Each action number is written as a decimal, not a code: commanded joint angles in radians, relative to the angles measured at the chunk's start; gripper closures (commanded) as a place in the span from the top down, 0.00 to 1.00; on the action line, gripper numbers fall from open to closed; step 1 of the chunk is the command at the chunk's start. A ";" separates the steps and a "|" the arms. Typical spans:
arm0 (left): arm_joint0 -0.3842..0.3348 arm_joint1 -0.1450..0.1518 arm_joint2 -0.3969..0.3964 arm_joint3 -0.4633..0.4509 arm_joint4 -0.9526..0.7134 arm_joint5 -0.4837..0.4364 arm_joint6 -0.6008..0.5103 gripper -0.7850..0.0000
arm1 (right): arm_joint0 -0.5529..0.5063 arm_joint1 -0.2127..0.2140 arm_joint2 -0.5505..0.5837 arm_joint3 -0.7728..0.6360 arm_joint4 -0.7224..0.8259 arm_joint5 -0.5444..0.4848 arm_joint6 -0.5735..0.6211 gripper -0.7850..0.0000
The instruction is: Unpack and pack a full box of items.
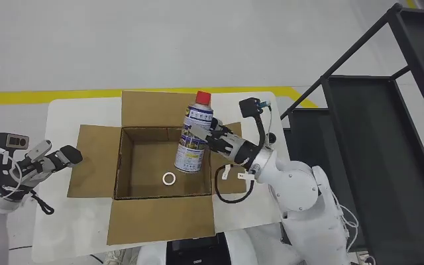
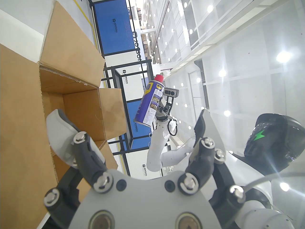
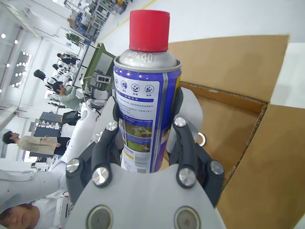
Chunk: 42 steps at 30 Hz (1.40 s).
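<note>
Top view, centre of frame: an open cardboard box (image 1: 162,218) sits on a white table (image 1: 73,112) with all four flaps folded outward. The right gripper (image 3: 147,103) pinches a blue spray can (image 1: 192,142) at mid-body, one finger on each side. The can is nearly upright with its red cap toward the upper edge of the frame, and its base lies over the right half of the box interior. In the left wrist view the can hangs in the air, slightly tilted. A small white ring (image 1: 169,178) lies flat on the box floor, just below the can's base in the frame. At the left edge of the frame the left gripper (image 1: 54,154) sits beside the left flap, fingers spread and holding nothing.
</note>
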 commanded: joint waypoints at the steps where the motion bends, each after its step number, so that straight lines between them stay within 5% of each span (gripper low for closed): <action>1: 0.000 0.000 0.000 0.000 0.000 0.000 0.000 1.00 | -0.061 0.004 0.064 -0.023 0.008 -0.047 -0.072 0.00; 9: 0.000 0.000 0.000 0.000 0.000 0.000 0.000 1.00 | -0.240 0.010 0.180 -0.061 -0.014 -0.145 -0.319 0.00; 16: 0.000 0.000 0.000 0.000 0.000 0.000 0.000 1.00 | -0.351 0.015 0.234 -0.054 -0.031 -0.210 -0.397 0.00; 37: 0.000 0.000 0.000 0.000 0.000 0.000 0.000 1.00 | -0.350 0.015 0.234 -0.053 -0.031 -0.209 -0.400 0.00; 42: 0.000 0.000 0.000 0.000 0.000 0.000 0.000 1.00 | -0.380 0.015 0.267 -0.021 -0.080 -0.264 -0.542 0.00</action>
